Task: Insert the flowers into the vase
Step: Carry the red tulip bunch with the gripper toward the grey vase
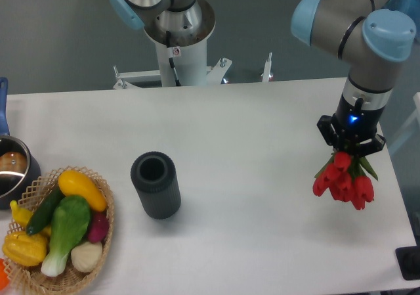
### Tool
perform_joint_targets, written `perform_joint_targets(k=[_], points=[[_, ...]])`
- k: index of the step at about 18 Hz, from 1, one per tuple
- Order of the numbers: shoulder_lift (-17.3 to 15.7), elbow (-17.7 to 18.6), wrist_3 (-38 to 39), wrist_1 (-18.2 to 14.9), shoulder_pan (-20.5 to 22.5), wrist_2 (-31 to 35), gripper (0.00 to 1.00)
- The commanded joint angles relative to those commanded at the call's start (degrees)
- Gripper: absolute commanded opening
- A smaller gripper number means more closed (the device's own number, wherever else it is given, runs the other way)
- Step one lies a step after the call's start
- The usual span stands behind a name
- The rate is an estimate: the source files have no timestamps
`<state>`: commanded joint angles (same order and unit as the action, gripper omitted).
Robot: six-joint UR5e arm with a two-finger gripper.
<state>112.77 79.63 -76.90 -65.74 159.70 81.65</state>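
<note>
so the gripper (351, 149) is clamped on the flowers (344, 180), holding them up well off to the right of the vase (156, 184), looks like the carry step, next it needs stems lined up over that mouth

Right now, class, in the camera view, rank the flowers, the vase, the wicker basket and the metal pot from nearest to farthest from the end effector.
1. The flowers: held in the end effector, at the table's right side.
2. The vase: standing mid-table, left of the flowers.
3. The wicker basket: lower left, filled with vegetables.
4. The metal pot: at the far left edge.
</note>
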Motion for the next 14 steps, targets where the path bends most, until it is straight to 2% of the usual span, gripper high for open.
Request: perform_joint_targets(k=[3, 7, 8, 11, 14], points=[[-1.49, -0.01, 0.0, 0.26, -0.35, -1.31, 0.0], [-3.61, 0.17, 0.96, 0.7, -0.53, -9.92, 0.0], [-3.78, 0.26, 1.75, 1.57, -0.7, -11.24, 0.0], [-4.22, 1.22, 8.33, 8.59, -2.11, -21.4, 0.0], [-6.85, 4.38, 13.7, 10.98, -1.76, -32.84, 0.0]])
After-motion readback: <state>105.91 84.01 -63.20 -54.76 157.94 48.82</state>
